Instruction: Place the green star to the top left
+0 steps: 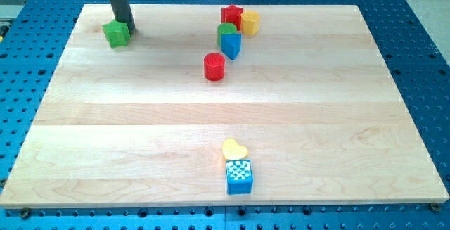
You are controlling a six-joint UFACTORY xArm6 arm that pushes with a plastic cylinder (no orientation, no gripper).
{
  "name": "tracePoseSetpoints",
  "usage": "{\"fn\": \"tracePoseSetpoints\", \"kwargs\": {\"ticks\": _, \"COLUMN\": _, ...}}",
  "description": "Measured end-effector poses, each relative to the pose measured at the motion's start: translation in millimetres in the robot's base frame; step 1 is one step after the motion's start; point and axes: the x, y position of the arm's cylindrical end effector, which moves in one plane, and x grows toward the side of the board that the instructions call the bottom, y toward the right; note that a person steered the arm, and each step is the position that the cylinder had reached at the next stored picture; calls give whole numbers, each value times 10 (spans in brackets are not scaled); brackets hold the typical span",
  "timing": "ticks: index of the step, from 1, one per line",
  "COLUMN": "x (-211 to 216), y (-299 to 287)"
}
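The wooden board fills most of the view, a pale smooth top lying on a blue perforated table. We carry no pincer at all, so there is nothing to open or close: only a straight dark rod whose lower end, our tip, rests at the board's upper left.

The green star sits in that same corner, near the view's top and left edges, and our tip appears to be touching its right side. We judge the task nearly or fully met.

We expect the star to be light, rigid and quick to slide on the smooth wood. Its lobed outline means that a push off its middle would likely spin it, so any further nudge should press squarely against a flat flank, gently.

Well apart, near the top centre, cluster a red star, a yellow block, a green cylinder and a blue block, with a red cylinder just below them. At the bottom centre a yellow heart touches a blue cube.
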Motion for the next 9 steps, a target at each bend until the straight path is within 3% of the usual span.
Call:
{"fn": "tracePoseSetpoints", "kwargs": {"ticks": 1, "x": 69, "y": 344}}
{"fn": "tracePoseSetpoints", "kwargs": {"ticks": 3, "x": 194, "y": 457}}
{"fn": "tracePoseSetpoints", "kwargs": {"ticks": 4, "x": 494, "y": 247}}
{"fn": "tracePoseSetpoints", "kwargs": {"ticks": 5, "x": 447, "y": -77}}
{"fn": "tracePoseSetpoints", "kwargs": {"ticks": 7, "x": 413, "y": -167}}
{"fn": "tracePoseSetpoints", "kwargs": {"ticks": 9, "x": 856, "y": -489}}
